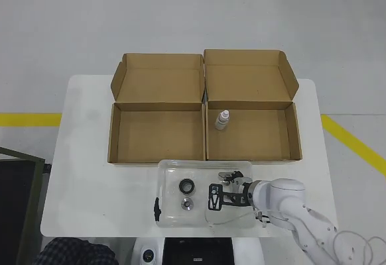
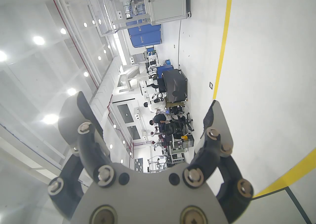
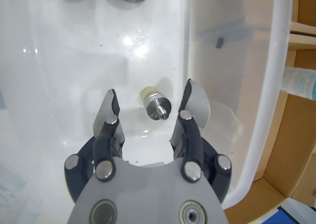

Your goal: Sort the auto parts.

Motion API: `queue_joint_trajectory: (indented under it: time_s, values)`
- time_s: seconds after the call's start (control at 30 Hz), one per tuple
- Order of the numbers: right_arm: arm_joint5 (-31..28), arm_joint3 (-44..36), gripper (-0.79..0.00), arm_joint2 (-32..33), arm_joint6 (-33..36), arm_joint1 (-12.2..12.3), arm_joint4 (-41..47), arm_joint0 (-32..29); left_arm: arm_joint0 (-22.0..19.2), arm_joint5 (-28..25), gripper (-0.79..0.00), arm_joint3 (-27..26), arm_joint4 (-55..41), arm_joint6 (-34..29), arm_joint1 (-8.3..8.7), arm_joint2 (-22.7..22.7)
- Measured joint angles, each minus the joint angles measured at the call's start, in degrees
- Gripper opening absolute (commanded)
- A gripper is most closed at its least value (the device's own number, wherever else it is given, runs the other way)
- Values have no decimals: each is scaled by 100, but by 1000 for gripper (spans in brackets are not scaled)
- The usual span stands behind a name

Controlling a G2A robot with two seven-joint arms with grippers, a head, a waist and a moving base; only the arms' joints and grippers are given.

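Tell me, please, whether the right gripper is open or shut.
Open: the right gripper has its fingers apart on either side of the small metal fitting, with a gap on each side.

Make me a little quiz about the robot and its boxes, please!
1. True or false: the right gripper is shut on the small metal part.
2. Pick one: where is the white bottle? A) in the left box B) in the right box C) on the bare table
3. Fill in the gap: the small metal part lies in the clear plastic ____.

Key
1. False. The right gripper is open, and the part lies loose between its fingers.
2. B
3. bin
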Motion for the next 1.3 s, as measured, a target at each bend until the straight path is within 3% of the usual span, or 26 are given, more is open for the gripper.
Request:
queue_joint_trajectory:
  time_s: [0.07,0.2,0.3,0.37,0.4,0.7,1.0,1.3]
  values:
    - [10,34,-508,-25,37,-7,14,40,0,0,0,0,0,0,0,0]
    - [28,65,-554,-64,99,-17,45,99,0,0,0,0,0,0,0,0]
    - [21,93,-653,-85,128,-23,68,147,0,0,0,0,0,0,0,0]
    - [19,104,-776,-97,148,-26,91,175,0,0,0,0,0,0,0,0]
    - [19,106,-785,-101,156,-27,101,183,0,0,0,0,0,0,0,0]
    - [-36,29,-785,-26,-44,-13,365,163,0,0,0,0,0,0,0,0]
    - [-262,-48,-785,395,-726,68,858,12,0,0,0,0,0,0,0,0]
    - [-602,267,-785,973,-2047,148,2042,-228,0,0,0,0,0,0,0,0]
